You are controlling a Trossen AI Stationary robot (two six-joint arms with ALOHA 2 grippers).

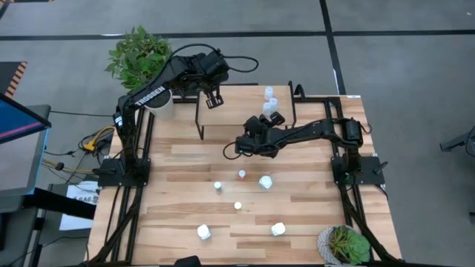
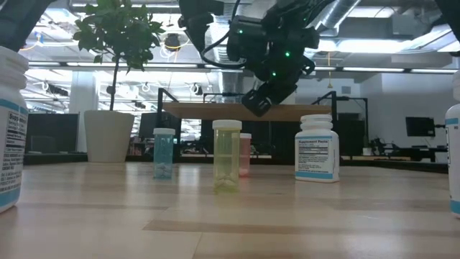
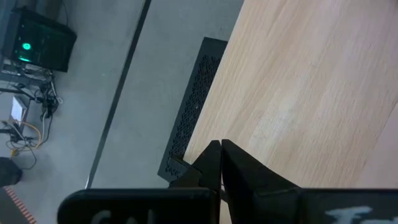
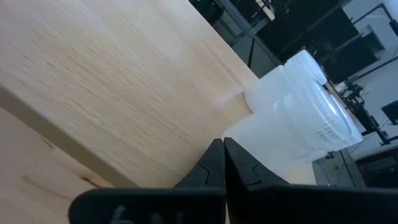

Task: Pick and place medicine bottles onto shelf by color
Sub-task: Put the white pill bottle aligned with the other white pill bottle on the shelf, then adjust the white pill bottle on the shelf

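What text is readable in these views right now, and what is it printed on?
"TROSSEN": white lettering on the left arm, high view.
"Supplement Facts": label heading on the white bottle, low view; its finer print is too small to read.
Left-edge bottle: label blurred, unreadable.
Papers beside the table: illegible.

Two dark jointed arms; white TROSSEN lettering on the left arm point(image 1: 152, 95); looping black cables; green indicator lights
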